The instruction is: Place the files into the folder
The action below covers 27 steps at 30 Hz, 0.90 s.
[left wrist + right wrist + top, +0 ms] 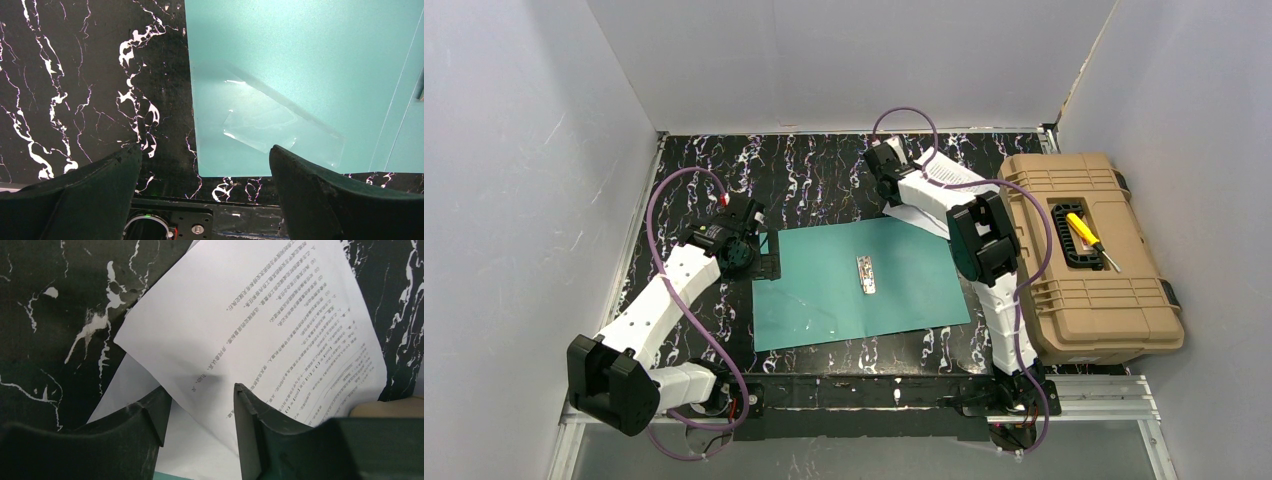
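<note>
The teal-green folder [854, 285] lies open and flat in the middle of the table, its metal clip [866, 273] on the spine. The files [948, 173], white printed sheets, lie at its far right corner, partly under my right arm. My left gripper [767, 257] is open and empty at the folder's left edge. In the left wrist view the left gripper [205, 150] straddles the corner of the folder [300, 60]. My right gripper [201, 389] is open low over the files [260, 305]. A raised sheet edge runs between its jaws.
A tan toolbox [1114, 290] stands at the right with a yellow screwdriver [1089, 238] in its lid recess. White walls close in the black marbled table [824, 170] on three sides. A clear pocket [265, 120] lies on the folder's inside.
</note>
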Tool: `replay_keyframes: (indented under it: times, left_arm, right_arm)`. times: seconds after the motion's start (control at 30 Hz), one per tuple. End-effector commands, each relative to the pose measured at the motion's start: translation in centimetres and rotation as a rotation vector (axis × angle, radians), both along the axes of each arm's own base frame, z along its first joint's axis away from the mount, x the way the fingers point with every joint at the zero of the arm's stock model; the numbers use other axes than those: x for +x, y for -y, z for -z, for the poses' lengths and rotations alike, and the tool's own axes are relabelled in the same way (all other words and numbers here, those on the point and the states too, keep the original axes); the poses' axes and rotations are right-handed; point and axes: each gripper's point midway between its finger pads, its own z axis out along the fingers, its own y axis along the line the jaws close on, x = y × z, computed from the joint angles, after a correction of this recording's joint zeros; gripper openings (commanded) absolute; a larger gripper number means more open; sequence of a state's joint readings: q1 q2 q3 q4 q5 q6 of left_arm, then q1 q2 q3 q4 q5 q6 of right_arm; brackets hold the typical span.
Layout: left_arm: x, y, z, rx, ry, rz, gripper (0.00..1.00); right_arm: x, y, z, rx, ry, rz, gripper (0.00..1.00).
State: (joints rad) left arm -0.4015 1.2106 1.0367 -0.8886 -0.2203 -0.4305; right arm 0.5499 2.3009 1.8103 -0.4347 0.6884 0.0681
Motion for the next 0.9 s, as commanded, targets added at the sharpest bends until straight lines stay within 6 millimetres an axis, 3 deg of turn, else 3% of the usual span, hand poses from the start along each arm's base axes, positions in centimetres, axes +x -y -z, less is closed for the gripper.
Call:
replay_keyframes:
  times: [0.0,0.13,0.27,0.57,0.87]
  left_arm:
    - [-0.3,-0.4,0.2,0.015,-0.011,-0.002,0.98]
    - [-0.3,-0.4,0.3,0.016,-0.013,0.0,0.98]
    - [-0.3,-0.4,0.3,0.019,-0.013,-0.002,0.98]
    - [-0.3,-0.6,0.1,0.02,-0.001,-0.01,0.98]
    - [-0.3,-0.9,-0.6,0.015,0.037,-0.031,0.98]
  right_arm:
    - [0.9,0.9,-0.1,-0.041,0.055,0.031,0.46]
    - [0.9,0.9,-0.1,-0.05,0.052,0.025,0.29]
    - [0.8,0.5,-0.3,-0.024,0.05,0.008,0.01]
    - [-0.3,-1.2,-3.1,0.108,0.055,-0.073,0.01]
    - [-4.0,-3.1,-7.8,0.226,0.08,-0.181,0.01]
